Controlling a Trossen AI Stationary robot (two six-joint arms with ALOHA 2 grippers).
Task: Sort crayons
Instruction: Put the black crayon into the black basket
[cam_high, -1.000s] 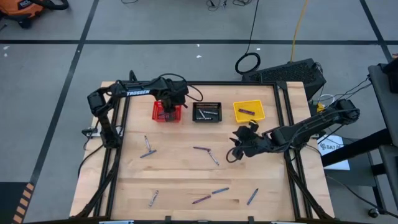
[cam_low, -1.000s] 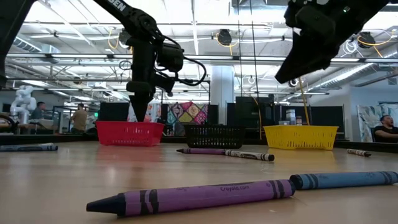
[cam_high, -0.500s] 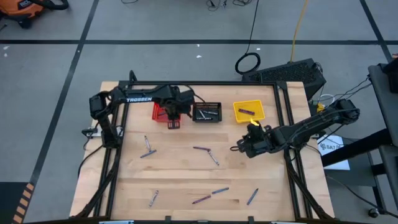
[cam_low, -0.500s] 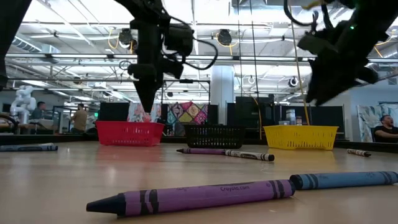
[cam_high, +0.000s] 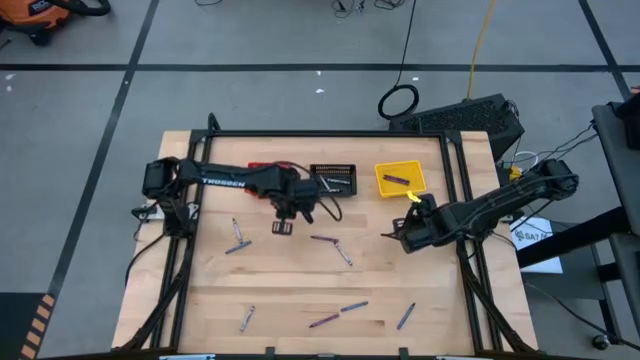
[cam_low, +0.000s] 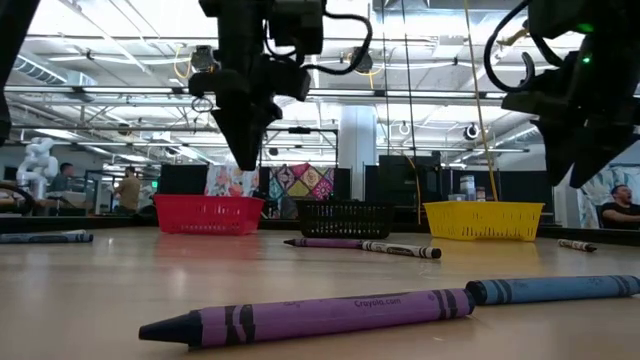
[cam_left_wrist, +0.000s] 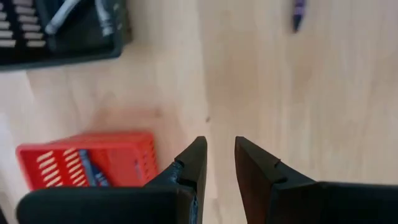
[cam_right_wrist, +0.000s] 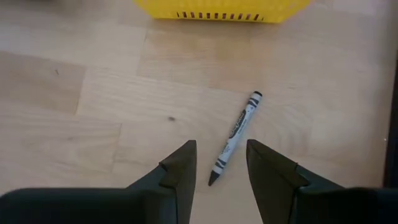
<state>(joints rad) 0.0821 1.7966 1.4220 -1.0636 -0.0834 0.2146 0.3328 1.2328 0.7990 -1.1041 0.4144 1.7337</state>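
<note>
Waxy crayons lie scattered over the wooden table (cam_high: 280, 290): a purple crayon (cam_high: 323, 239) and a grey one (cam_high: 343, 255) near the middle, a pair at the left (cam_high: 237, 236), one at the lower left (cam_high: 246, 318), a purple and blue pair (cam_high: 338, 314) toward the near edge, and a blue one (cam_high: 405, 316) to their right. From the low view, the purple-and-blue pair (cam_low: 330, 315) lies closest, end to end, with another purple crayon (cam_low: 362, 246) farther back. More crayons rest inside the baskets along the far side: grey ones in the black basket (cam_high: 332, 180), a purple one in the yellow basket (cam_high: 399, 179); the red basket (cam_high: 262, 167) is largely covered by the left arm. A grey crayon (cam_right_wrist: 235, 137) lies on bare wood just in front of the yellow basket (cam_right_wrist: 221, 10), directly ahead of the right gripper (cam_right_wrist: 221, 163), whose fingers stand apart, holding nothing. Left gripper (cam_left_wrist: 219, 163) hovers above the table just in front of the red basket (cam_left_wrist: 87, 168) and black basket (cam_left_wrist: 62, 31), fingers parted with a narrow gap, empty; a purple crayon tip (cam_left_wrist: 299, 14) shows beyond it. In the high view the left gripper (cam_high: 283, 226) sits in front of the red and black baskets, the right gripper (cam_high: 400, 233) in front of the yellow basket. People stand in the room behind (cam_low: 127, 190).
</note>
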